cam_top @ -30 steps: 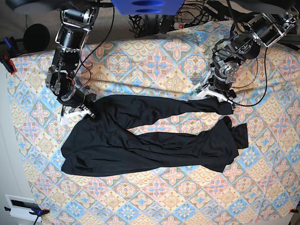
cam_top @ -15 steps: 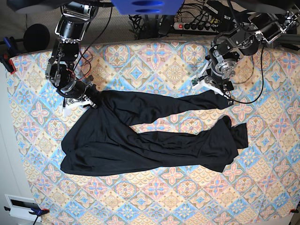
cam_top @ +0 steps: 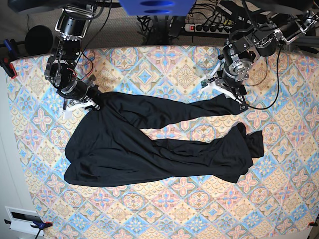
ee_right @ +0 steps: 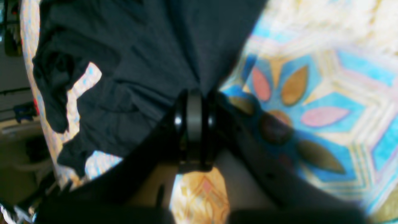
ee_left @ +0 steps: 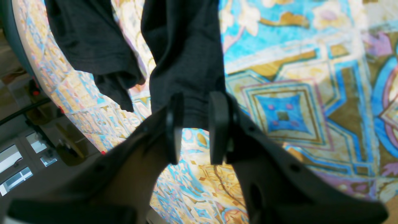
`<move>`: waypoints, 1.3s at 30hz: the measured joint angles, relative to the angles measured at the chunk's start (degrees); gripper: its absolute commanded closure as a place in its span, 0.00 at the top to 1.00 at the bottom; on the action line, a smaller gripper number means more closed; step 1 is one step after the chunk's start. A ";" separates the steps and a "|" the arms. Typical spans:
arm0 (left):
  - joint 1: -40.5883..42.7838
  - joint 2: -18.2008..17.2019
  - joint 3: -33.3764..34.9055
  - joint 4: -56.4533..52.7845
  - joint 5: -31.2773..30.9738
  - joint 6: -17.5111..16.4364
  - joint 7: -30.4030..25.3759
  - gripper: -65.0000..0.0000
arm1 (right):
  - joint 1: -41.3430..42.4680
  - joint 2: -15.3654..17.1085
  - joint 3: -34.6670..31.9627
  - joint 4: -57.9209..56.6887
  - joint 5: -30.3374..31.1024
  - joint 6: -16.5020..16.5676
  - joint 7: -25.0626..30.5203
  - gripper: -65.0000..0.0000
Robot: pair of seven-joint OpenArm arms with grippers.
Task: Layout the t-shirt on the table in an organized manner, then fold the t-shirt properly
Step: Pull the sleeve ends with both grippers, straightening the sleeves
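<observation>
Patterned table (cam_top: 149,64) carries the shirt (cam_top: 149,159), sprawled mid-frame. At upper left, I see my right gripper (cam_top: 94,104) pinched tight on its corner; at upper right, left gripper (cam_top: 238,103) is slightly open at a cuff. Fabric looks limp, light; I'd grab hems.

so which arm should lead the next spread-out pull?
Probably the right: its claw is shut on the t-shirt at the bunched body end. The left claw is slightly open at a sleeve cuff.
</observation>
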 measured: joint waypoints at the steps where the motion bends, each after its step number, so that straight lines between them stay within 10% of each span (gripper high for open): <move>1: 0.50 0.00 -0.02 0.00 0.04 0.02 0.00 0.25 | 0.04 0.02 0.00 0.00 -0.09 -0.02 -0.11 0.00; 21: -0.28 3.96 -6.10 -13.20 1.81 0.66 -4.04 0.39 | 0.17 0.04 -0.33 -0.02 -0.11 -0.02 0.00 0.00; 30: -0.15 4.00 -6.84 -13.09 0.07 0.04 -5.05 0.00 | 0.17 0.04 -0.33 -0.02 -0.07 -0.02 0.04 0.00; 39: 1.46 2.05 -6.88 -6.29 0.33 0.13 -3.23 0.00 | -0.09 -0.04 -0.35 0.63 -0.11 -0.04 -0.22 0.00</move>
